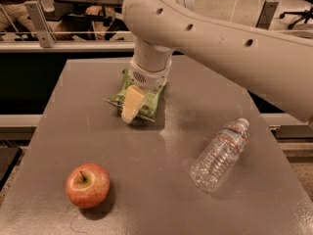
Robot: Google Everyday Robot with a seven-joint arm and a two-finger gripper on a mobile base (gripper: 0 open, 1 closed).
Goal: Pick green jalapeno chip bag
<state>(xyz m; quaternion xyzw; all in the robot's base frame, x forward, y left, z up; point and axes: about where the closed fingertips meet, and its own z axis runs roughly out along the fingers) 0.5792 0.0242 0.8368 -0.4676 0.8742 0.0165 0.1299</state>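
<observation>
The green jalapeno chip bag (149, 105) lies flat on the grey table (161, 199), left of centre and toward the back. It is crinkly and partly hidden under my arm. My gripper (132, 103) hangs from the large white arm and is down on the bag, covering its middle. The wrist above it hides the bag's far end.
A red apple (88, 185) sits at the front left. A clear plastic water bottle (219, 154) lies on its side at the right. Behind the table's far edge runs a rail with a glass partition (58, 33), and people sit beyond it.
</observation>
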